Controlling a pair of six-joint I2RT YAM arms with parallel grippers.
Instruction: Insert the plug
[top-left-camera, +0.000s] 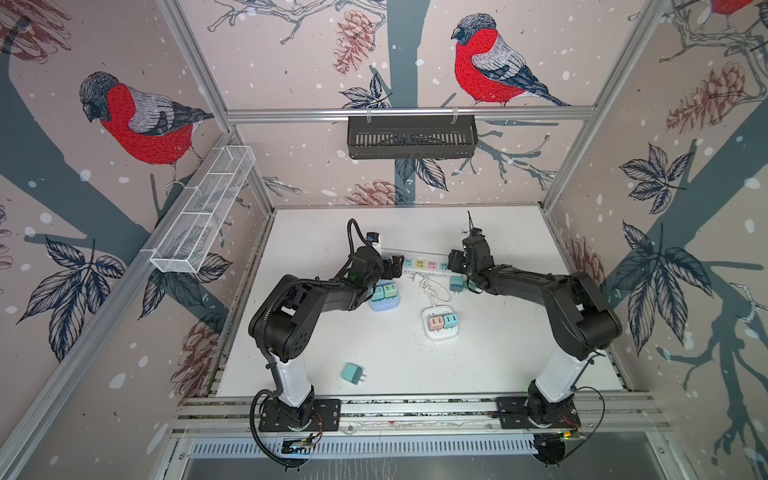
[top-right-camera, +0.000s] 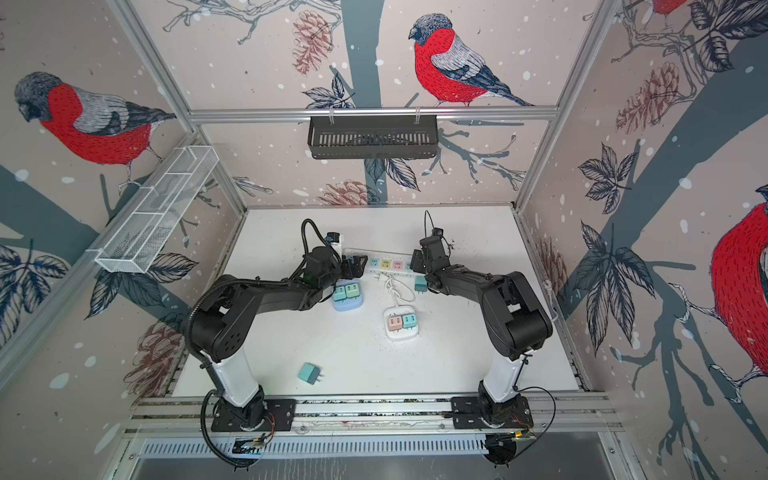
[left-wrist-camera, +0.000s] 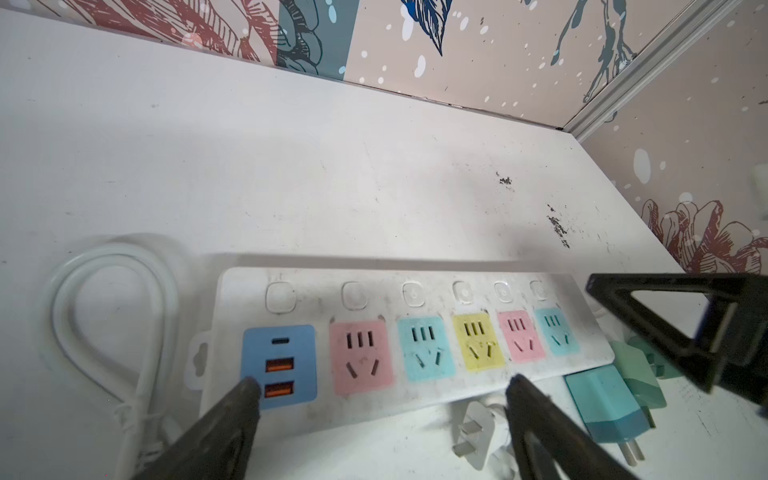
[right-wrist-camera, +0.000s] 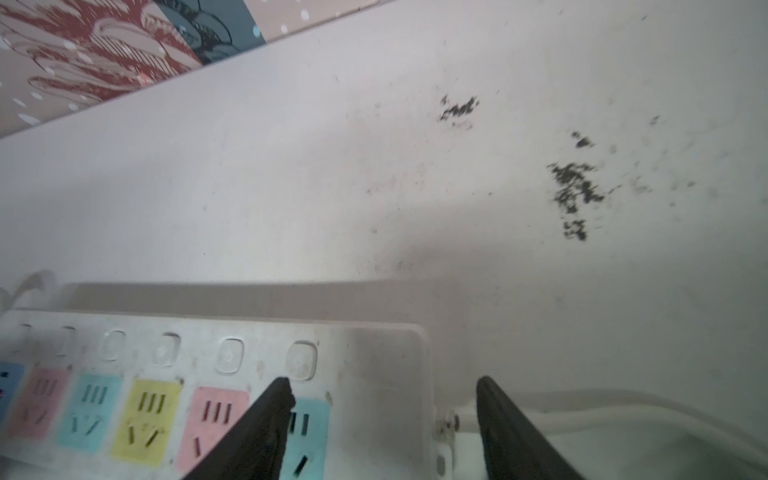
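Closest to the front edge of the bench (top-left-camera: 478, 365), a teal plug (top-left-camera: 352, 372) lies flat all by itself. Its two pins point to the right.

Farther back, a second teal plug (top-left-camera: 456, 283) lies just beside the power strip (top-left-camera: 419, 264). Its long way runs front to back, and its pins point at the front edge. I think this is the one to put in. It looks small, light and hard, with smooth sides that may slip. So pinch the flat sides of its body, never the thin pins.

Over the strip, the left end effector (left-wrist-camera: 383, 383) is wide with nothing in it. The right end effector (right-wrist-camera: 383, 383) is spread apart and empty too.
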